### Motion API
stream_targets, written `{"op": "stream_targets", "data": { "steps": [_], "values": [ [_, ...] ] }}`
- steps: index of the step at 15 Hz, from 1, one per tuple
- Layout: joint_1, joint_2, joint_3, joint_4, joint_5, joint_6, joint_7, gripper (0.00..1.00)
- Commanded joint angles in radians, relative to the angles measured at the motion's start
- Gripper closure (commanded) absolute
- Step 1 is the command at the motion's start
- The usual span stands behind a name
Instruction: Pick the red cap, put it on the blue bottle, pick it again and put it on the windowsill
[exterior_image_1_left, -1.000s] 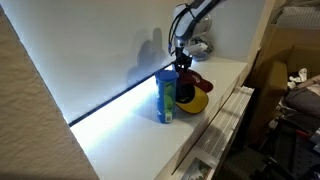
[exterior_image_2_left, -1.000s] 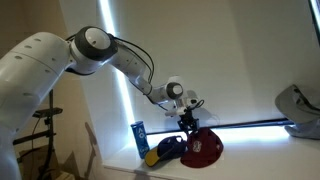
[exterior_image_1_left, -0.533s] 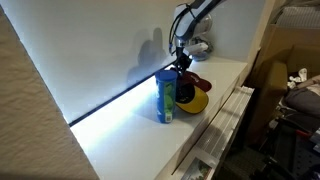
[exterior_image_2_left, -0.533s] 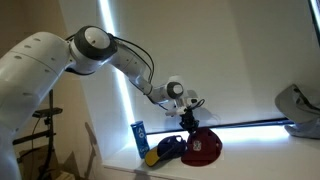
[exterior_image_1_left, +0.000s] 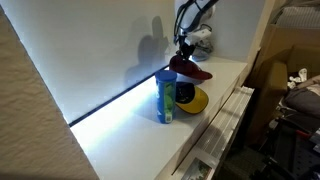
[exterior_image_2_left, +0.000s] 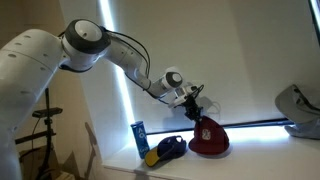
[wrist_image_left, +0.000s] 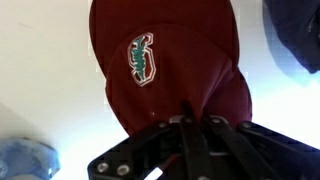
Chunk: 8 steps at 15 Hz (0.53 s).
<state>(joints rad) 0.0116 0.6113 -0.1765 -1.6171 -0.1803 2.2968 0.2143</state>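
Observation:
The red cap hangs in the air, pinched by its fabric in my shut gripper. It is clear of the windowsill. In the wrist view the maroon cap with a green emblem fills the frame above my gripper, whose fingers are pressed together on a fold of it. The blue bottle stands upright on the sill, beside and below the cap. In the wrist view the grey object further along the ledge is a blur at the lower left.
A yellow cap lies on the sill next to the bottle. A grey object sits further along the ledge. The window pane rises right behind; the sill's front edge drops off to cluttered furniture.
The gripper has shut on the red cap and lifted it off the sill. The cap now hangs above where it lay by the yellow cap.

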Motion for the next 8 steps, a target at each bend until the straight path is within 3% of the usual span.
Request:
{"op": "stream_targets", "data": {
  "steps": [1,8],
  "values": [
    [0.034,-0.167,-0.034,-0.061,-0.095,-0.013,0.027,0.98],
    [0.033,-0.450,0.037,-0.149,-0.158,-0.003,-0.040,0.98]
  ]
}}
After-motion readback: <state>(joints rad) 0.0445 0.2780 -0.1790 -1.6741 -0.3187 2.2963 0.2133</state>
